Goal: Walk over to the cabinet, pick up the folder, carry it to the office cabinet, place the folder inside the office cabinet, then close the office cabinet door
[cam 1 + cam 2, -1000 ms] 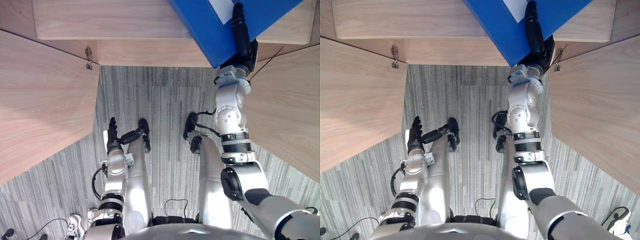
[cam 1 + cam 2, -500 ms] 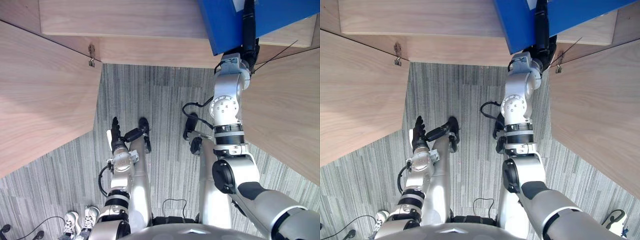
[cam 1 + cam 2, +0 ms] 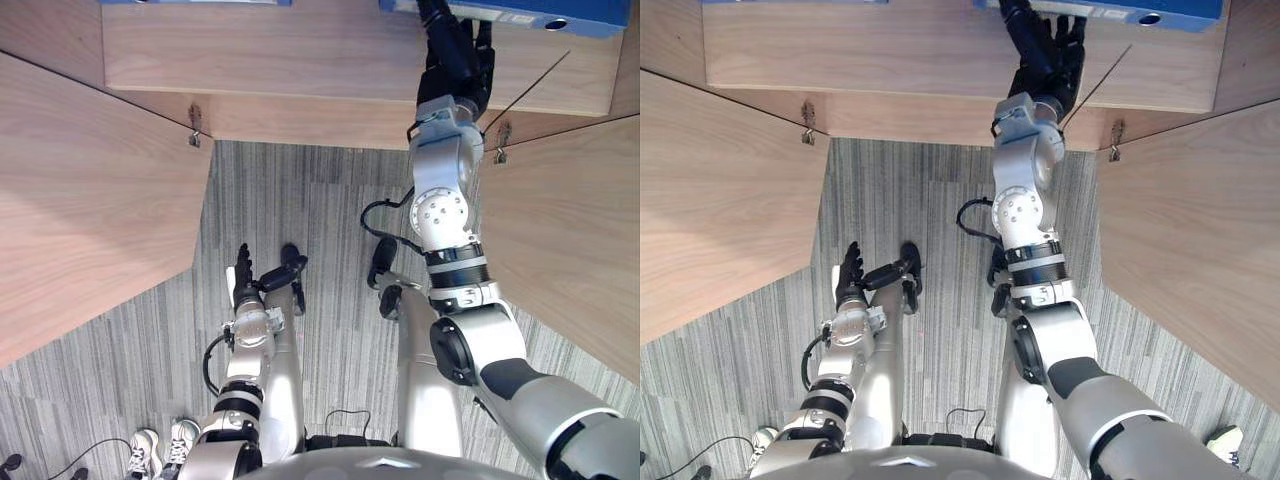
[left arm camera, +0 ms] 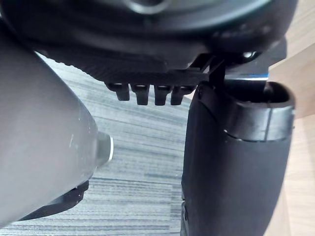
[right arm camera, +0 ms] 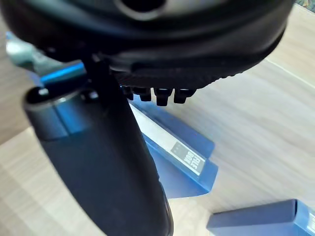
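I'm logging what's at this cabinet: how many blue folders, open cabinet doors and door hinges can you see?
Blue folders: 2
Open cabinet doors: 2
Door hinges: 2
Total: 6

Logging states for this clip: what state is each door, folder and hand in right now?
Left cabinet door: open.
Right cabinet door: open.
Folder: on the shelf inside.
Second folder: on the shelf too.
Right hand: open, at the folder.
Left hand: open, idle, low.
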### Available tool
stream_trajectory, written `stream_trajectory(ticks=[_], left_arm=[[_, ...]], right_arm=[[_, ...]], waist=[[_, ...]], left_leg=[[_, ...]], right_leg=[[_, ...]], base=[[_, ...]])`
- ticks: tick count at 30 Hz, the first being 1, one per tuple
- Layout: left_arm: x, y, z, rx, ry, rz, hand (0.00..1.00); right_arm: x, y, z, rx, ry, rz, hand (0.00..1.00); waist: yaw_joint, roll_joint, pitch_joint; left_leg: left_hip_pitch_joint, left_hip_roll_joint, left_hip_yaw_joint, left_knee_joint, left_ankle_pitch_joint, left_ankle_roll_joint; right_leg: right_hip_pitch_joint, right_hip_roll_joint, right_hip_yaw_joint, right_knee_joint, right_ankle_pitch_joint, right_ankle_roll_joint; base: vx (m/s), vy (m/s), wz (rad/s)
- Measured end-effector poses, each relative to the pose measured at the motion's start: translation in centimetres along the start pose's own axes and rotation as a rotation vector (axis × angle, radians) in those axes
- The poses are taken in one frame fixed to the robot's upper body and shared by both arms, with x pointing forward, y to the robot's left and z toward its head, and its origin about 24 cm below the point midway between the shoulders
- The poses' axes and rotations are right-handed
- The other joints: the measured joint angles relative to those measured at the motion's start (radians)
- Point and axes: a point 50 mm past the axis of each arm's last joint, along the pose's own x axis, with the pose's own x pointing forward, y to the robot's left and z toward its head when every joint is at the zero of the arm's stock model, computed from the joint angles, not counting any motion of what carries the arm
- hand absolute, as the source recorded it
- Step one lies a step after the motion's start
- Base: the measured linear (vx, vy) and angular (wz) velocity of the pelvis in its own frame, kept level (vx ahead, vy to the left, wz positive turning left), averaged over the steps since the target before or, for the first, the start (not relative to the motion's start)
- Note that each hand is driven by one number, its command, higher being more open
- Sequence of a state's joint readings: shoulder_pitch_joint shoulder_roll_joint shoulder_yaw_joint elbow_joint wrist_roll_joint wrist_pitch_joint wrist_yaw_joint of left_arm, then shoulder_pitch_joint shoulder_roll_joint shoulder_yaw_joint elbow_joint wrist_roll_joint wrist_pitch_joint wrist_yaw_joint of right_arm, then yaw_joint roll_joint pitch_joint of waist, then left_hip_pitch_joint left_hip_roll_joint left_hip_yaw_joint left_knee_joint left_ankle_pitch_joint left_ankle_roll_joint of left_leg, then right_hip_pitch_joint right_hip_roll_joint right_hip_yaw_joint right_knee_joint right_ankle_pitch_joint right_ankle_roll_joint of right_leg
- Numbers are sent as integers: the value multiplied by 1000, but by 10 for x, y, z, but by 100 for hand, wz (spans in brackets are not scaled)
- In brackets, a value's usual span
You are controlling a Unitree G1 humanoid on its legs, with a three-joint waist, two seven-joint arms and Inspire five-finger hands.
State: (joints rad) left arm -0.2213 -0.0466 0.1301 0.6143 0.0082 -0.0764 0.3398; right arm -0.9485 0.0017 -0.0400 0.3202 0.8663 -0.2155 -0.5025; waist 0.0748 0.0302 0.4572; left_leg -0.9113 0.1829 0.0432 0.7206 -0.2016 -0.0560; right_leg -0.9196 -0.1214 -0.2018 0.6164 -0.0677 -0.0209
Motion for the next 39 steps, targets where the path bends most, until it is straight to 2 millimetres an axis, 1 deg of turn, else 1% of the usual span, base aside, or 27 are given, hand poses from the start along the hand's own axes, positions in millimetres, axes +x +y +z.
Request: stream_trajectory(ticks=[7,13,18,20,23,25,32,35,39], left_arm=[[0,1,-1,2,3,-3,100],[0,0,-1,0,2,-14,100],[0,1,-1,-5,3,-13,100],[0,1,-1,-17,6,-13,100],[0,1,-1,-17,6,-14,100],[1,3,0,-13,4,-12,100],[2,5,-1,-3,3,-31,100],[2,8,-2,6,5,-30,100],[3,12,-4,19,10,-36,100]], right_arm=[[-2,5,-8,-66,40,79,100],[3,-8,-12,-123,75,62,100],[6,-11,-8,-112,79,71,100],[6,-15,-6,-118,79,74,100],[5,-27,-5,-136,81,70,100],[3,-36,-3,-172,85,80,100],[0,-55,3,-254,100,132,100],[-4,-62,2,-286,120,152,100],[-12,-74,3,-318,143,173,100]], waist=[[0,0,-4],[2,0,-4],[1,0,-4],[1,0,-5],[1,-1,-5],[1,-1,-5],[0,-2,-6],[-3,-7,-8],[-3,-18,-15]], left_leg=[[0,0,1,1,-1,1],[-4,-1,-1,0,-1,1],[-6,0,-1,1,-1,1],[-6,0,-1,1,-1,1],[-7,0,-1,1,-2,2],[-7,0,-1,2,-2,3],[-7,1,-1,7,-4,6],[-6,3,0,12,-8,9],[-4,4,3,14,-11,10]], right_leg=[[0,0,-1,1,0,0],[0,-2,-4,-1,0,0],[0,-2,-6,-3,0,0],[0,-2,-6,-4,0,0],[0,-2,-6,-4,0,0],[1,-2,-6,-4,0,0],[3,-1,-6,-4,0,0],[6,0,-6,-4,0,1],[6,0,-3,-4,-1,1]], base=[[-2,34,0],[9,37,1],[6,29,1],[4,20,0],[0,0,0],[0,0,0],[0,0,0],[0,0,-1],[0,0,0]])
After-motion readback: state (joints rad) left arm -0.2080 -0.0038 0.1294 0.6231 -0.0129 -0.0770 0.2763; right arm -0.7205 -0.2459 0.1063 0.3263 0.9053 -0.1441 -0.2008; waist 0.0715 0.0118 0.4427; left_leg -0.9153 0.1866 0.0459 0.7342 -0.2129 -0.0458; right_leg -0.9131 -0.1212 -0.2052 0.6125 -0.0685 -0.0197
